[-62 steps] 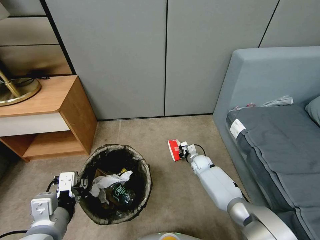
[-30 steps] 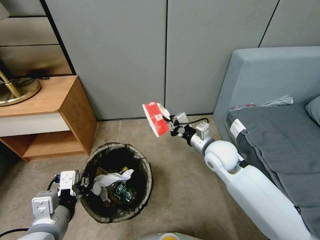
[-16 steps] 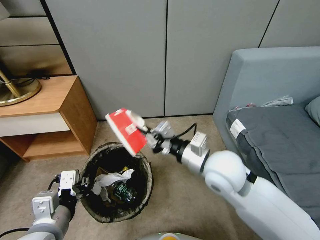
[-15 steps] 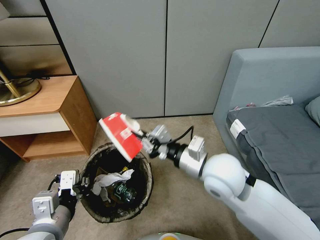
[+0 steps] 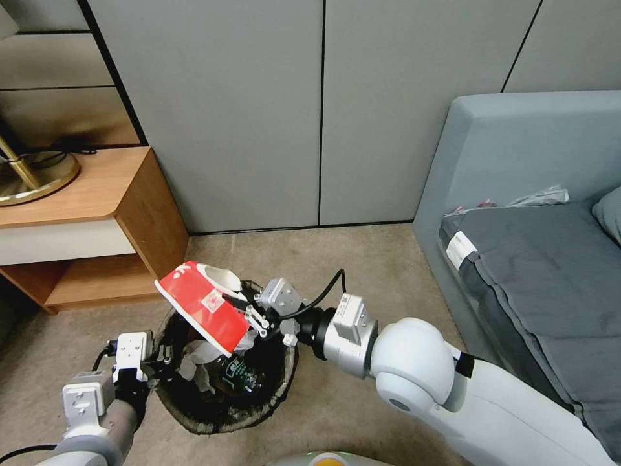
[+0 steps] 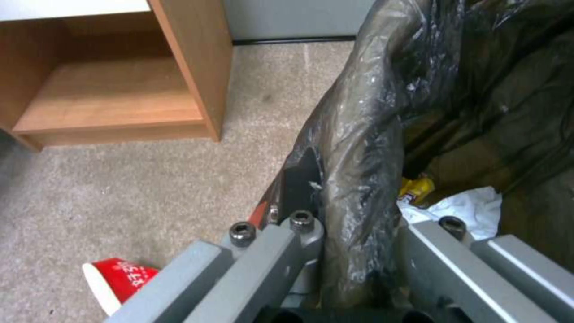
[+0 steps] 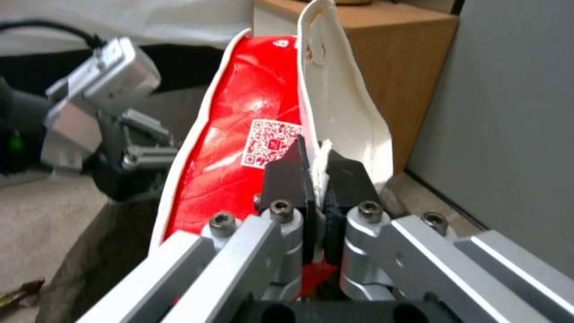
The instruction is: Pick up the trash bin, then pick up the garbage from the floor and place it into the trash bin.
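The cup (image 5: pixel 206 309) in my right tool (image 5: pixel 249 315) is red outside, white inside, with a white QR square. My bin's liner (image 5: pixel 194 414) is crinkly dark brown-black; inside lie white tissue (image 5: pixel 200 355), a yellow wrapper (image 6: pixel 417 190) and a green-labelled bottle (image 5: pixel 238 373). The carpet (image 5: pixel 362 272) is plain beige-grey.

Wooden side table with open lower shelf (image 5: pixel 97 213), brass lamp base (image 5: pixel 29 175) on top, grey panelled wall (image 5: pixel 259 110), grey-blue upholstered sofa (image 5: pixel 517 168), dark grey seat cushion (image 5: pixel 543 272)

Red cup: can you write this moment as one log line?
right gripper: shut on red cup | above trash bin | left gripper: shut on bin rim
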### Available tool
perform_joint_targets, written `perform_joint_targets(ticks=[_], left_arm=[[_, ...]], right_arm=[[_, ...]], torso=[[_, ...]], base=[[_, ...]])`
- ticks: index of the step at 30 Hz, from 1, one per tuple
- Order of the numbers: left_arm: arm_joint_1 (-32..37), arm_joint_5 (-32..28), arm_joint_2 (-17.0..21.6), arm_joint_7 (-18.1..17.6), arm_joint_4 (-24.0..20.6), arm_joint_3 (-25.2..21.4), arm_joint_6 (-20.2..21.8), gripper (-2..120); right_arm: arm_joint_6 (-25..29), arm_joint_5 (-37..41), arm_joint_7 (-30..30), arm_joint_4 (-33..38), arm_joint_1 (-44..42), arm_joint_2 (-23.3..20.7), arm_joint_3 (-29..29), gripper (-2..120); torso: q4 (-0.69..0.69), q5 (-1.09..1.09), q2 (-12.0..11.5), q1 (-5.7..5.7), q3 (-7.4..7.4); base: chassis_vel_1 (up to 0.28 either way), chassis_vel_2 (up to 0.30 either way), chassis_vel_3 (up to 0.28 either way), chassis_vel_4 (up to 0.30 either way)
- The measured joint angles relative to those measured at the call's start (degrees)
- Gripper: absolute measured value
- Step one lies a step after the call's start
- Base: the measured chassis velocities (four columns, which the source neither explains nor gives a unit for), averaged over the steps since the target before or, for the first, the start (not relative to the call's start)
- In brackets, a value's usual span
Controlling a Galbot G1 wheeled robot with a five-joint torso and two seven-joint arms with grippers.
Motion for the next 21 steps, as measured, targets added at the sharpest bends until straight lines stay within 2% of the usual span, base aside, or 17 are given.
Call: perform_joint_targets(ticks=[12, 16, 17, 20, 21], left_arm=[[-0.14, 0.0, -0.18, -0.02, 0.0, 0.02, 0.0, 0], [-0.12, -0.09, -0.05, -0.02, 0.0, 0.01, 0.0, 0], [-0.12, -0.09, -0.05, -0.02, 0.0, 0.01, 0.0, 0], [-0.23, -0.41, 0.32, -0.01, 0.0, -0.13, 0.03, 0], [-0.23, -0.41, 0.32, -0.01, 0.0, -0.13, 0.03, 0]], right_arm=[[0.33, -4.23, 0.02, -2.92, -2.33, 0.89, -2.99, 3], [0.83, -6.93, 0.27, -4.18, -3.19, 1.21, -3.17, 21], [0.83, -6.93, 0.27, -4.18, -3.19, 1.21, -3.17, 21], [0.83, -7.29, 1.23, -5.01, -3.54, 1.75, -3.59, 35], [0.83, -7.29, 1.23, -5.01, -3.54, 1.75, -3.59, 35]], torso=[[0.0, 0.0, 0.0, 0.0, 0.01], [0.0, 0.0, 0.0, 0.0, 0.01], [0.0, 0.0, 0.0, 0.0, 0.01], [0.0, 0.0, 0.0, 0.0, 0.0], [0.0, 0.0, 0.0, 0.0, 0.0]], base=[[0.0, 0.0, 0.0, 0.0], [0.0, 0.0, 0.0, 0.0], [0.0, 0.0, 0.0, 0.0], [0.0, 0.0, 0.0, 0.0], [0.0, 0.0, 0.0, 0.0]])
